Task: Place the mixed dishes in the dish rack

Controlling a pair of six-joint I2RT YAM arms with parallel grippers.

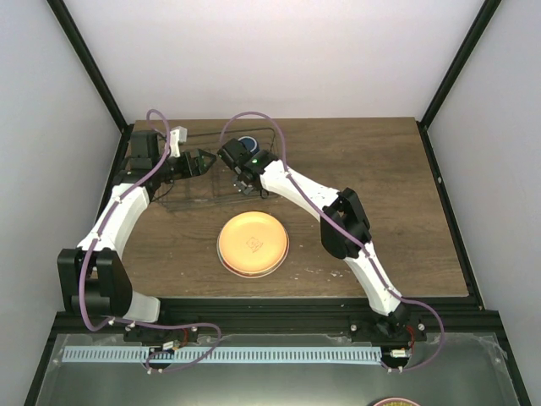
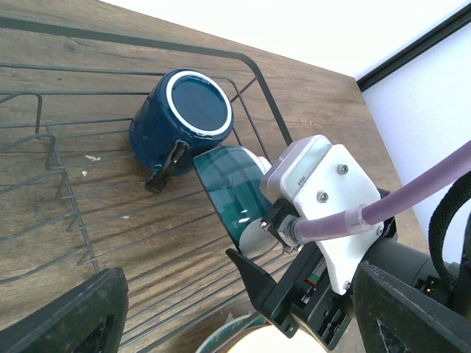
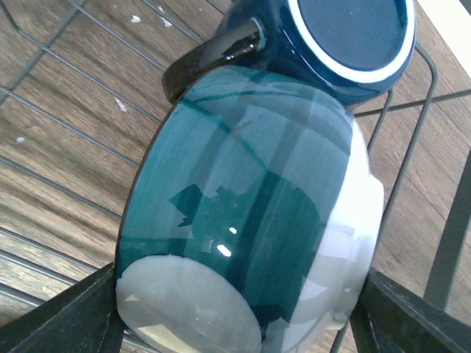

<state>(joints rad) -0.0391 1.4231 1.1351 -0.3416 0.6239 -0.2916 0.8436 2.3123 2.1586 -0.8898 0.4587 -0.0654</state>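
Observation:
The dish rack of thin grey wire stands at the back left of the table. The dark blue mug stands upside down in the rack's far right corner; it also shows in the left wrist view and the right wrist view. My right gripper is letting go of the white-and-teal bowl, tilted over the rack wires, just beside the mug. The bowl shows in the left wrist view too. My left gripper is open and empty over the rack. The orange-yellow plate lies on the table in front of the rack.
A pale green rim shows under the orange plate, so it seems to rest on another plate. The rack's upright wire dividers stand left of the mug. Black frame posts run along the table's back corners.

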